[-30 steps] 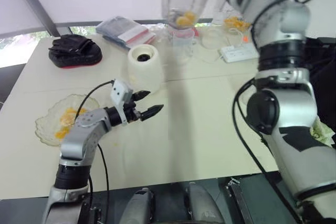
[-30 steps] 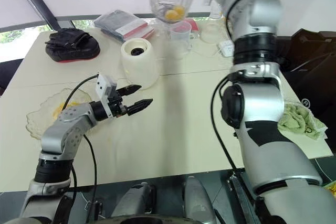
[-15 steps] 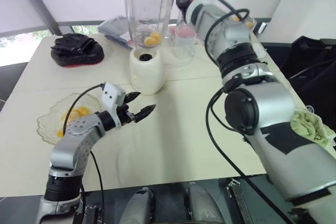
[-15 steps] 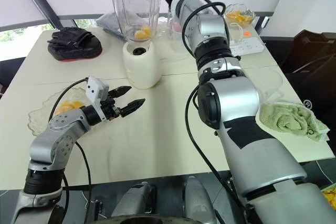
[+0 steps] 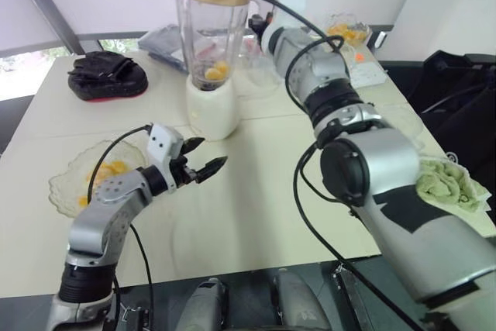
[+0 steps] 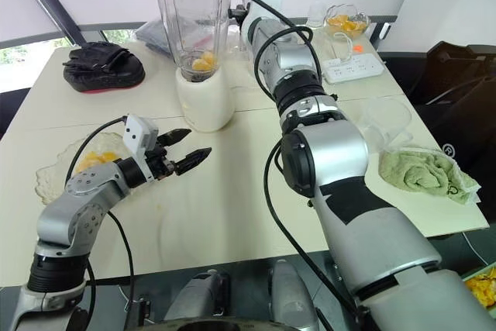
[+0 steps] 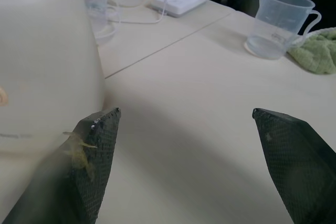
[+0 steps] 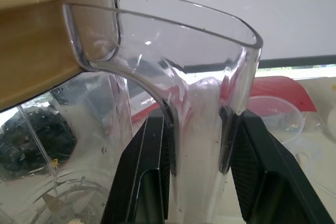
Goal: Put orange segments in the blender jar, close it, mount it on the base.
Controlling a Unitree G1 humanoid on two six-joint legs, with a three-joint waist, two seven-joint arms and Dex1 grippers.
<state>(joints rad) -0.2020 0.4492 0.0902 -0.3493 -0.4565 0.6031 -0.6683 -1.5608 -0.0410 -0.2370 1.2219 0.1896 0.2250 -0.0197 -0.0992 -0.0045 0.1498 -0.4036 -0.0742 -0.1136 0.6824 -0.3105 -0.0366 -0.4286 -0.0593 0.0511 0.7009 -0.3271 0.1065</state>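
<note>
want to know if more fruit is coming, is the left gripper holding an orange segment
No, the left gripper is open, and the gap shows only bare table.

Bright, soft daylight fills the room, strongest from the window strip (image 5: 19, 79) at my far left. The table (image 5: 271, 191) is evenly lit. My left arm (image 5: 108, 215) and the base (image 5: 211, 110) drop only faint, soft-edged shadows on it. Pale glints run down the jar (image 5: 209, 36). In my right wrist view the white wall (image 8: 210, 3) glows behind it, leaving my right fingers (image 8: 140, 182) dark.
</note>
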